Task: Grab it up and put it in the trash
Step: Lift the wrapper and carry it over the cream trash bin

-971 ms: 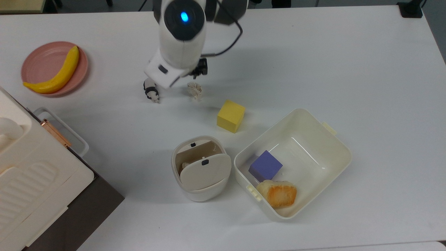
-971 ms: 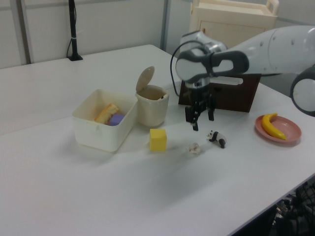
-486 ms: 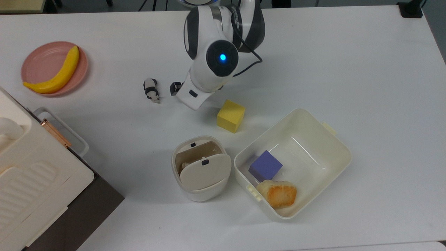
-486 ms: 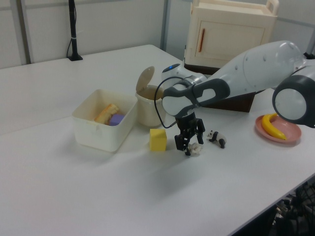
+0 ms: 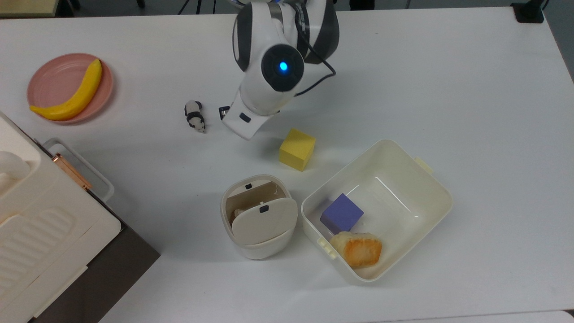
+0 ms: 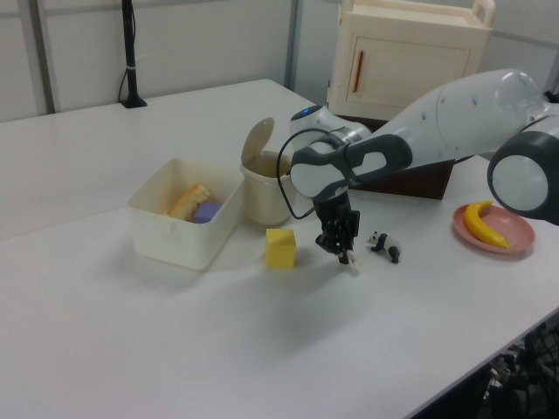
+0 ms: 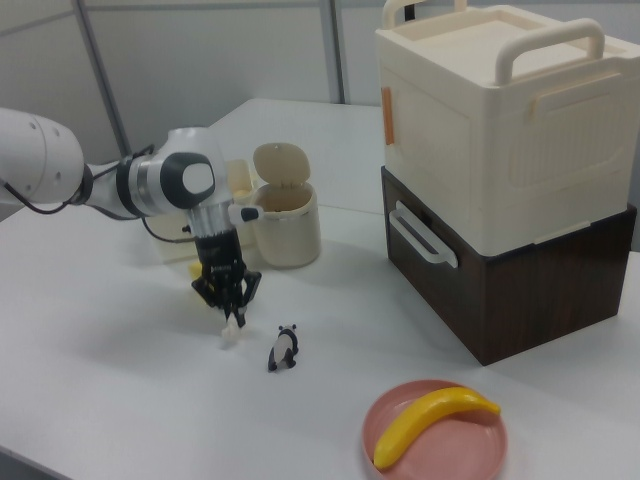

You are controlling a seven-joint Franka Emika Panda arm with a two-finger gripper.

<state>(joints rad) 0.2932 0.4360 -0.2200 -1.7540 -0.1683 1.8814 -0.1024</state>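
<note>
Off-white paper wad (image 6: 350, 259) pinched in gripper (image 7: 232, 318), low over table (image 5: 448, 89) mid-span, beside panda figurine (image 6: 383, 246). Lift straight, clear yellow cube (image 6: 280, 248), release above open flap bin (image 5: 258, 217).

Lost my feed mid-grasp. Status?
Claw shut on wad, low over table. Bin lid up. Yellow cube near the path.
</note>
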